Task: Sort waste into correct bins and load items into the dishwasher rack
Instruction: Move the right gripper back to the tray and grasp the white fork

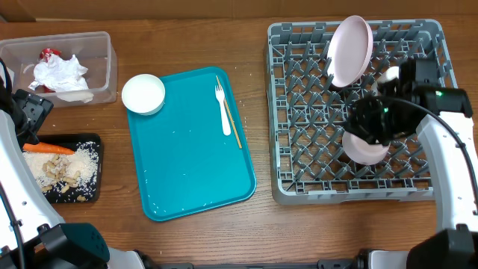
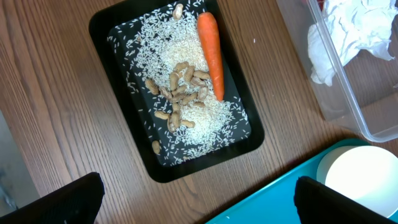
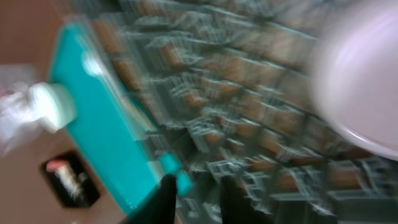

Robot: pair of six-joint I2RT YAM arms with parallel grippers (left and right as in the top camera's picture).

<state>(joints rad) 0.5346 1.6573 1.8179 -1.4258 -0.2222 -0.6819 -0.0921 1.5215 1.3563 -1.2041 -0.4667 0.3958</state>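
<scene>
Right gripper (image 1: 371, 123) over pink bowl (image 1: 366, 153) in grey rack (image 1: 278, 112); wrist view blurred, cannot tell its grip. Left gripper (image 2: 199, 202) spread wide above black tray (image 2: 168, 171) holding carrot (image 2: 210, 53), rice (image 2: 181, 51)

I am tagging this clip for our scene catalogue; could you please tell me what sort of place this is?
Probably a staged dish-clearing station on a wooden table: a grey dishwasher rack holding a pink plate, a teal serving tray, and a black tray of food scraps.
</scene>
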